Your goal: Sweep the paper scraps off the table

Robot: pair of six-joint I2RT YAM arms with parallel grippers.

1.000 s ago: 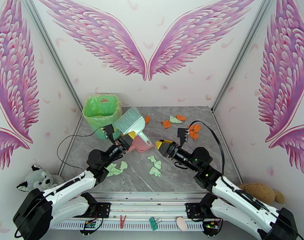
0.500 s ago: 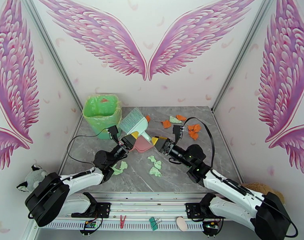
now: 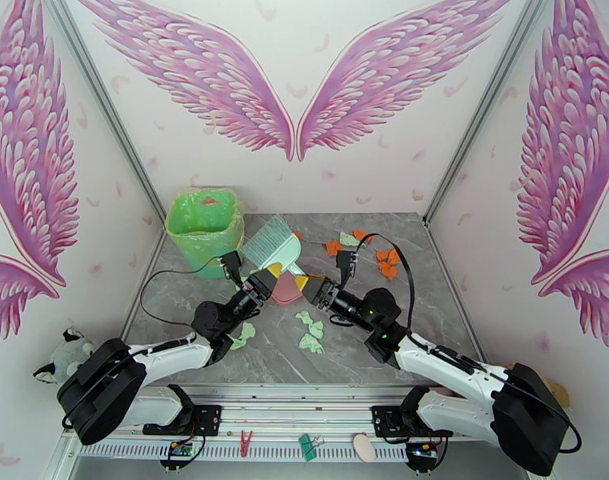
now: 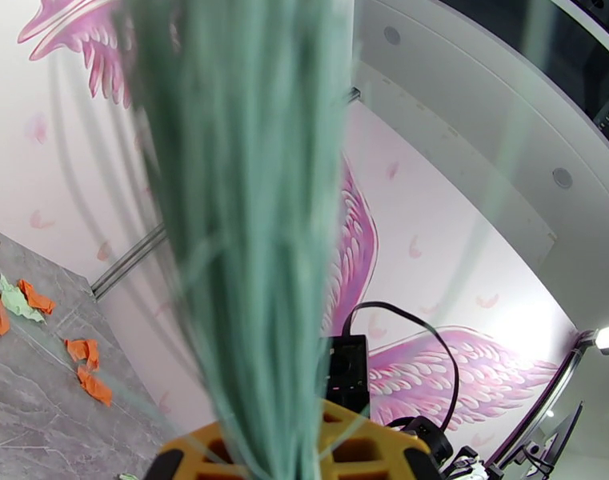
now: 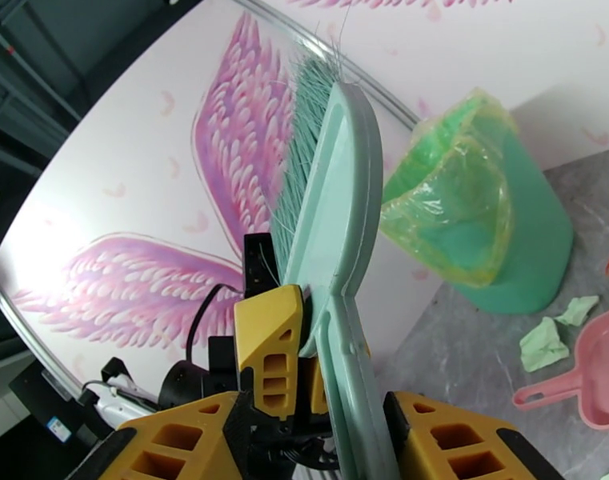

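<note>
Starting nearest the arm bases, you have pale green paper scraps (image 3: 310, 330) lying on the desk (image 3: 280, 358) just behind the right claw (image 3: 304, 283), with another green clump behind the left claw (image 3: 265, 275). The left claw is pressed together on the handle of the green hand brush (image 3: 270, 243) and holds it up off the desk, bristles pointing away and upward. In the right wrist view, your right claw is spread with a finger on either side of that same handle, not yet pinching it. The pink dustpan (image 3: 284, 291) lies on the desk directly under the two claws.

Beyond the right claw, orange scraps (image 3: 388, 262) and a few green ones are scattered toward the far edge. The green lined bin (image 3: 204, 222) stands beyond the left claw.

Judge the scraps as very light, soft and crumpled. They will likely skitter or roll, so do not pinch them one by one. Drive them with the soft bristles. Take hold low on the stiff, narrow handle, which looks smooth and could twist in a loose grip.
</note>
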